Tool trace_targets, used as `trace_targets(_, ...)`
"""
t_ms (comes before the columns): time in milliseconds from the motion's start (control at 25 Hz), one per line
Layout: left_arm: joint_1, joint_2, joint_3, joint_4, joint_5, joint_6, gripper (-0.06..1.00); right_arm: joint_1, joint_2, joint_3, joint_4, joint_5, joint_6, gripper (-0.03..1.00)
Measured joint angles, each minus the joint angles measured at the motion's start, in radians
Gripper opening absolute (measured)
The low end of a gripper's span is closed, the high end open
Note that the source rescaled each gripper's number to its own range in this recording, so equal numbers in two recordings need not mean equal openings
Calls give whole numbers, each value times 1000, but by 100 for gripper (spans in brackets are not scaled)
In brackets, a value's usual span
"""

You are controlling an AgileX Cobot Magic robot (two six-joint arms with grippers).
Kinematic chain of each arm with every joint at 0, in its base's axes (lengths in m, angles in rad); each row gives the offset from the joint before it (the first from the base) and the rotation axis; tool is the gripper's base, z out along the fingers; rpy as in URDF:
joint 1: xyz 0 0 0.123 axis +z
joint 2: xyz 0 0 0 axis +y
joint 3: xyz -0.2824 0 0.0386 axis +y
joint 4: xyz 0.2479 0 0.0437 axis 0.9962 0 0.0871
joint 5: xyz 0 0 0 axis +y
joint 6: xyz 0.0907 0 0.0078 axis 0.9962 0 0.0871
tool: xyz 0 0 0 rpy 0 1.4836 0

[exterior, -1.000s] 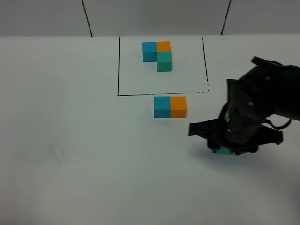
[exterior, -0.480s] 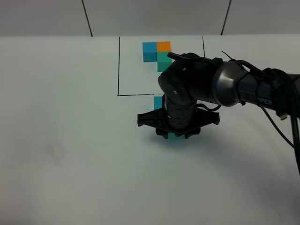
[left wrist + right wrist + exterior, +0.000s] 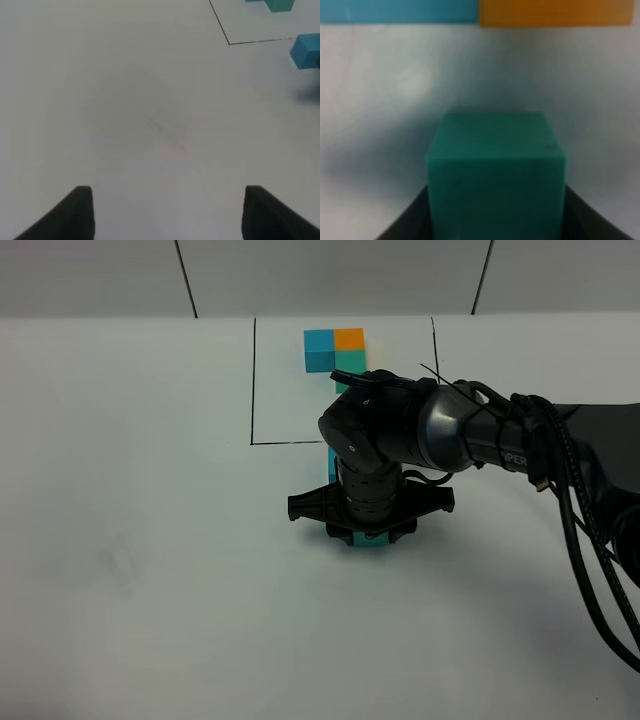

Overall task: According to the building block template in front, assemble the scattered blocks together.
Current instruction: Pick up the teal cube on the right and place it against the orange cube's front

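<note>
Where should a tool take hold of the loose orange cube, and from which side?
Come from above and pinch the orange cube on its near and far faces. Its top is bare, but the sky-blue cube sits flush against one side, so that pair cannot be gripped. Mind the teal-green cube held by the right tool close by.

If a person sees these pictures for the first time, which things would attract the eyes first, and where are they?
The big black right arm reaching across the middle of the white table stands out first, its right gripper shut on a teal-green cube. Just ahead of that cube lie a sky-blue cube and an orange cube side by side. At the far side, the building block template sits inside a black frame.
</note>
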Motion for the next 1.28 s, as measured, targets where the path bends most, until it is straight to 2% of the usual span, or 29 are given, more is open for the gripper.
trace_targets(520, 0, 0, 0, 0, 0, 0, 36, -21, 6, -2, -44, 1, 22, 2)
trace_targets(1280, 0, 0, 0, 0, 0, 0, 36, -34, 11, -6, -57, -40, 22, 2)
